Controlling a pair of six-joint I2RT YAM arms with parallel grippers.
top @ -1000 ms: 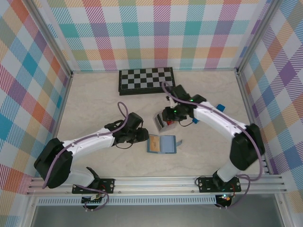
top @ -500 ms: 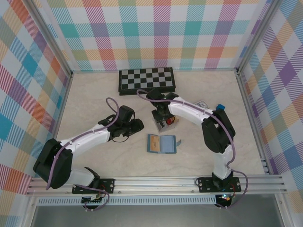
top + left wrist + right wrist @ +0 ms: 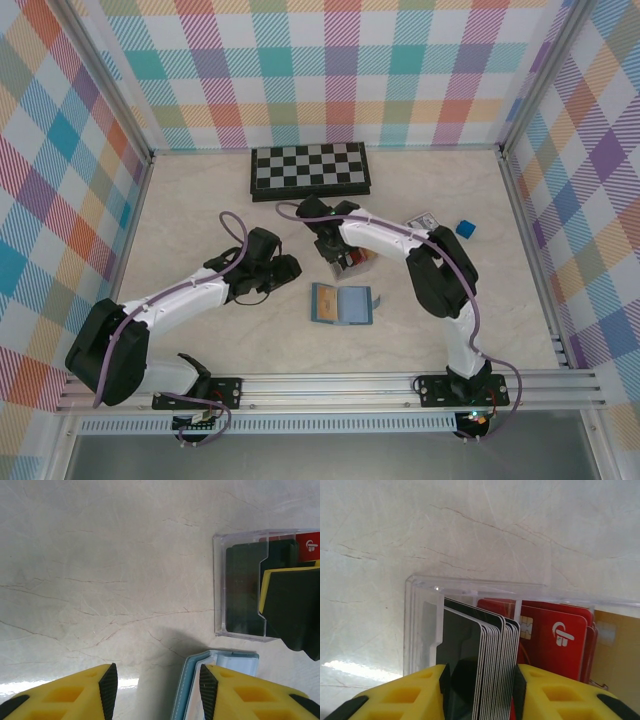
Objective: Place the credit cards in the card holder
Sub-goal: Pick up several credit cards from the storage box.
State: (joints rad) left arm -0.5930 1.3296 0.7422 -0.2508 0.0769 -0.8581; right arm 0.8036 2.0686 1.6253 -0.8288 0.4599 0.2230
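**A:** Pinching what, that right gripper (image 3: 480, 692)?

**B:** Nothing yet: its jaws are still open around the stack of dark, white-edged cards (image 3: 485, 655) standing in the clear box (image 3: 422, 610). The red credit cards (image 3: 560, 640) stand just beside that stack, untouched. Over the last second its arm has folded in over the box.

**A:** And the left gripper (image 3: 157, 690)?

**B:** Jaws apart, nothing between them. It has backed off from the card holder (image 3: 342, 304), which lies spread open on the table (image 3: 200, 200) near the box.

**A:** Meaning?

**B:** The holder is free to receive, I judge, but the grip seems aimed at the wrong cards.
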